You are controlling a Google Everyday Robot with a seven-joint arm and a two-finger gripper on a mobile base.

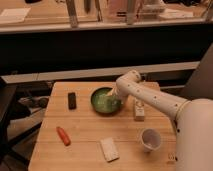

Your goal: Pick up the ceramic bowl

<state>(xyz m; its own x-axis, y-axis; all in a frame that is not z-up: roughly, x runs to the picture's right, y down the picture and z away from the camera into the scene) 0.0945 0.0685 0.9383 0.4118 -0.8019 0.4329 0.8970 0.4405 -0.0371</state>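
The ceramic bowl (101,101), dark green with a lighter green inside, rests on the wooden table (82,156) near its far middle. My white arm comes in from the right and bends down to it. The gripper (115,102) is lowered at the bowl's right rim, partly over its inside, and stands open. The arm's wrist hides the bowl's right edge, and I cannot tell whether the fingers touch the rim.
A black flat device (72,100) lies left of the bowl. An orange carrot-like item (63,135) and a white packet (109,149) lie nearer the front. A white cup (149,139) stands front right, a small pale box (139,110) just right of the bowl. A counter runs behind.
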